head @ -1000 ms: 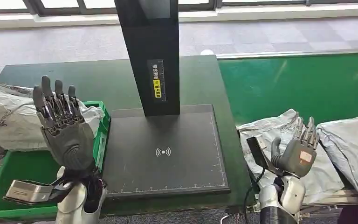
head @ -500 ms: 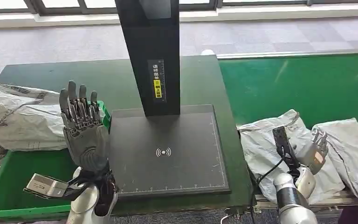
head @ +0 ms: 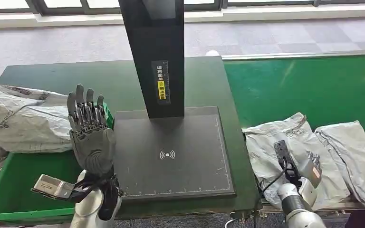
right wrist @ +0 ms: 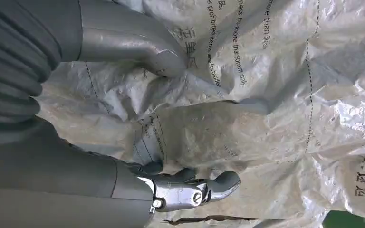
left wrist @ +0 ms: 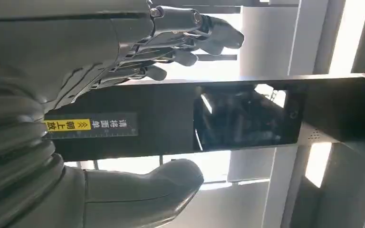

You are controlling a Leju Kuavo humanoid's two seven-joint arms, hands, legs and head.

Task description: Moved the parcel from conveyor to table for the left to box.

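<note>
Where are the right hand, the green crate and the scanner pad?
right hand [head: 310, 166]: head view, back of hand.
green crate [head: 19, 213]: head view, front rim.
scanner pad [head: 185, 137]: head view, bare top.

Black scanner stand [head: 158, 57] – its flat base pad [head: 171, 152] – beside green bin [head: 9, 190].

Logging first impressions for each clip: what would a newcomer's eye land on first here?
Probably the left hand, raised with fingers spread beside the black scanner stand in the middle of the dark table. Next, the right hand low over a crumpled grey parcel on the green conveyor, with more parcels heaped at the green bin on the left.
</note>
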